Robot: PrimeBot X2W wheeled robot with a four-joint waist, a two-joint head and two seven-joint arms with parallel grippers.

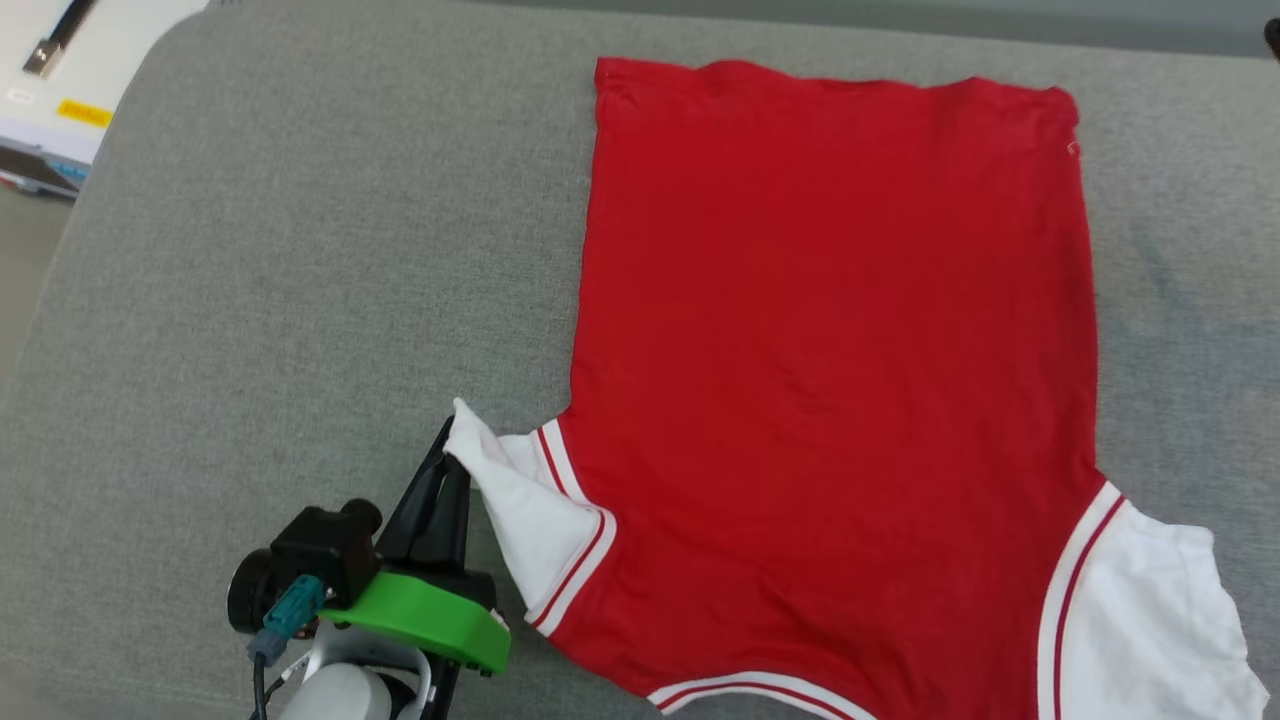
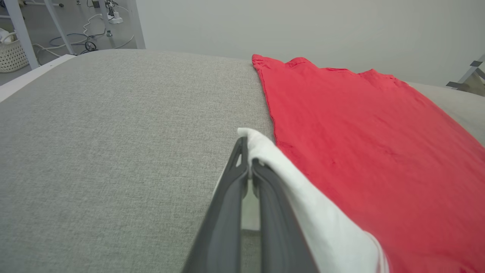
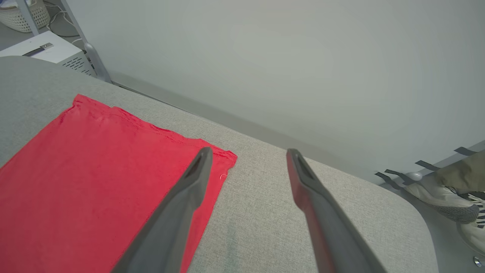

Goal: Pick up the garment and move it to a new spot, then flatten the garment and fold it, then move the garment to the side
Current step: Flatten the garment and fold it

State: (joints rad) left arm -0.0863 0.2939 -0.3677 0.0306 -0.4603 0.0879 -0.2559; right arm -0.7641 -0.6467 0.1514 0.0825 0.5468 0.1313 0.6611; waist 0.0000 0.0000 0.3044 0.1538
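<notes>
Item: the garment (image 1: 830, 350), a red T-shirt with white short sleeves and red-white striped trim, spread flat on a grey upholstered surface (image 1: 300, 300), hem toward the far edge, neckline trim toward the robot, plain red face up, no lettering to be seen. Position: right of centre in the head view. Condition: body smooth with faint creases; right sleeve (image 1: 1150, 610) lying out flat, left sleeve (image 1: 530, 520) drawn up off the fabric at its tip. Left gripper (image 1: 452, 450): clenched on that white sleeve tip, fingers pressed together with cloth between them. Right gripper (image 3: 246, 151): fingers spread wide, holding nothing, poised above the surface by the far right hem corner. Progress, by judgement: relocation and flattening look largely complete; the sleeve pinch suggests final straightening or the start of the first fold; folding proper and the move to the side remain. Surroundings: a white cabinet (image 3: 49, 53) and a woven basket (image 2: 11, 57) beyond the surface, cables on the floor (image 2: 91, 41), a person's shoe (image 3: 443, 197) past the rounded right corner. All sit off the cushion; none appears to hinder the fold.
</notes>
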